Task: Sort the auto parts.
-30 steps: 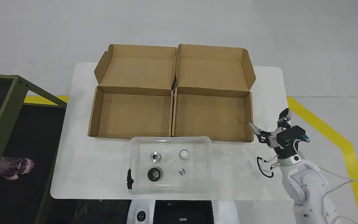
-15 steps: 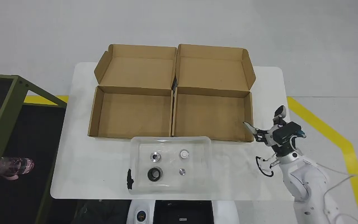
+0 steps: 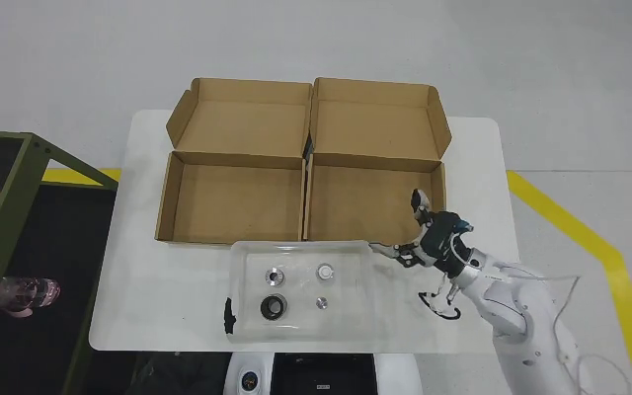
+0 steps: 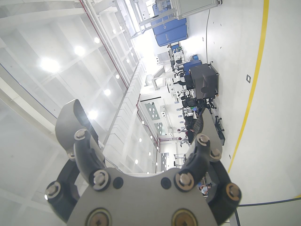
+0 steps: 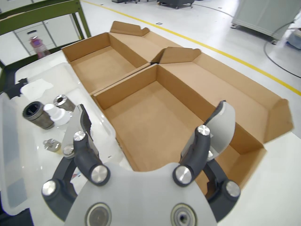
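White table [image 3: 138, 257] has two open brown cardboard boxes [image 3: 237, 202] side by side, with the small metal and plastic auto parts [image 3: 273, 307] sitting in a clear plastic bin [image 3: 301, 244] at its near edge. Right hand [image 3: 400, 225] hangs spread wide just beside the bin's right end, and left hand [image 4: 137, 109] is spread too.

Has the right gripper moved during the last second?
Yes: the right gripper moved left, from outside the right-hand brown cardboard box to the clear plastic tray.
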Robot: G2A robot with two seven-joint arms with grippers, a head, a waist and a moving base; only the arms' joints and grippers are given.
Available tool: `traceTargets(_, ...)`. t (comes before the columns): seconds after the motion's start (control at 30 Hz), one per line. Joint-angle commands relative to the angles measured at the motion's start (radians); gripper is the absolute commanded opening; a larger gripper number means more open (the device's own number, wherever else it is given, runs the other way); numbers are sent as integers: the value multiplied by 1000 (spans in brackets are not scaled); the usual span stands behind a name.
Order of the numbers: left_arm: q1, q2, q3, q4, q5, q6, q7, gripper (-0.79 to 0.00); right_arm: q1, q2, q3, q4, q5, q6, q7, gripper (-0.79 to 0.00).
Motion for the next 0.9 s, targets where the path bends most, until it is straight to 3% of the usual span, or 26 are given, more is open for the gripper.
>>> traceTargets(0.0, 0, 0, 0, 0, 0, 0, 0, 0, 18, 0, -41, -5, 16, -25, 37, 0)
traceTargets(0.37, 0, 0, 0, 0, 0, 0, 0, 0, 93, 2, -194, -18, 57, -105, 162, 0)
traceTargets(0.87, 0, 0, 0, 0, 0, 0, 0, 0, 146, 12, -335, -34, -72, -160, 301, 0)
